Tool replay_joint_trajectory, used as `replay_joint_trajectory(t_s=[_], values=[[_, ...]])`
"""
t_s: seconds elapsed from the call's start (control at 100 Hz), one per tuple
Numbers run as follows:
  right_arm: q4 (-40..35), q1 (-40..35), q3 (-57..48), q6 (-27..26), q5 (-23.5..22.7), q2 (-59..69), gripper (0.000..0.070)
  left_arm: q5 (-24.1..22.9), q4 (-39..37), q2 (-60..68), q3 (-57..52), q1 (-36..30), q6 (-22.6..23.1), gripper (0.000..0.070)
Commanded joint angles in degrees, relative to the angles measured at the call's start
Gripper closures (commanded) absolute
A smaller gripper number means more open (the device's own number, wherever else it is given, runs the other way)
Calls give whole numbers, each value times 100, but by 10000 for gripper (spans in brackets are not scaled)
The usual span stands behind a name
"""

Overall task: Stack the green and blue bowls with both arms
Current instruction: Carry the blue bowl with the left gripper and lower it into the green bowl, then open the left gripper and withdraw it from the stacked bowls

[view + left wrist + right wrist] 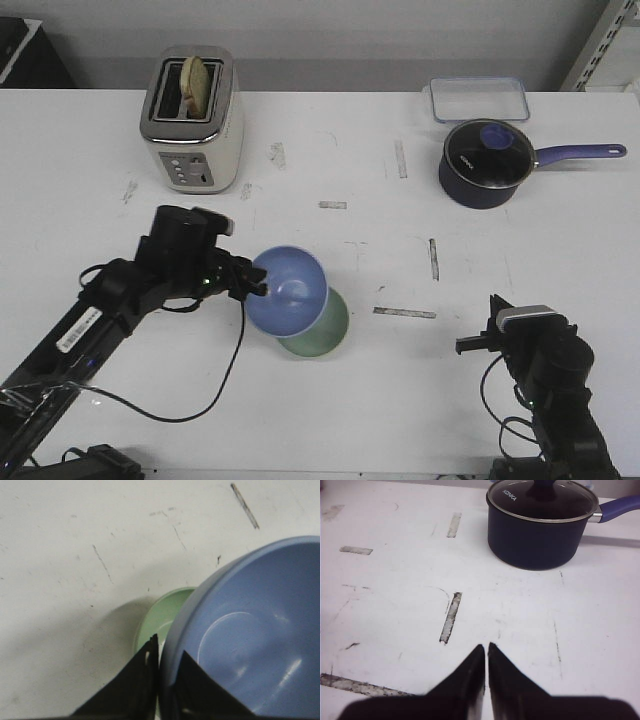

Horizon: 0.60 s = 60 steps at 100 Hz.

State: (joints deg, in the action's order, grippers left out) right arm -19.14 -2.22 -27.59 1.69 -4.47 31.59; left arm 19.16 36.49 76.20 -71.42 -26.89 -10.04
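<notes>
- Fingers of the left gripper (160,680) are pinching the rim of the blue bowl (287,290), one finger outside the wall and one inside, closed tight on it.
- That bowl is tilting, its opening facing up toward the front camera, and it is hanging out beyond the fingertips, away from the left arm (120,295).
- The green bowl (322,328) is sitting on the table (400,400) just past the blue one and partly hidden under it; whether the two are touching is hard to tell from these views.
- In the left wrist view the green bowl (162,617) is showing only as a crescent beside the outer finger.
- The right gripper (486,680) is hanging empty, fingers nearly together, well apart from both bowls.
- Ahead of the right fingertips a dark blue saucepan (540,522) is standing with its lid on.
</notes>
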Motion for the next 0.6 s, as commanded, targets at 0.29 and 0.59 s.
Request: replay_joint_trajectory(t_s=[0.29, 0.59], values=[[24, -7, -24, 31, 2, 37, 699, -330, -52, 1060, -118, -673, 26, 699], [22, -7, -24, 31, 2, 37, 699, -330, -59, 1128, -118, -673, 28, 439]])
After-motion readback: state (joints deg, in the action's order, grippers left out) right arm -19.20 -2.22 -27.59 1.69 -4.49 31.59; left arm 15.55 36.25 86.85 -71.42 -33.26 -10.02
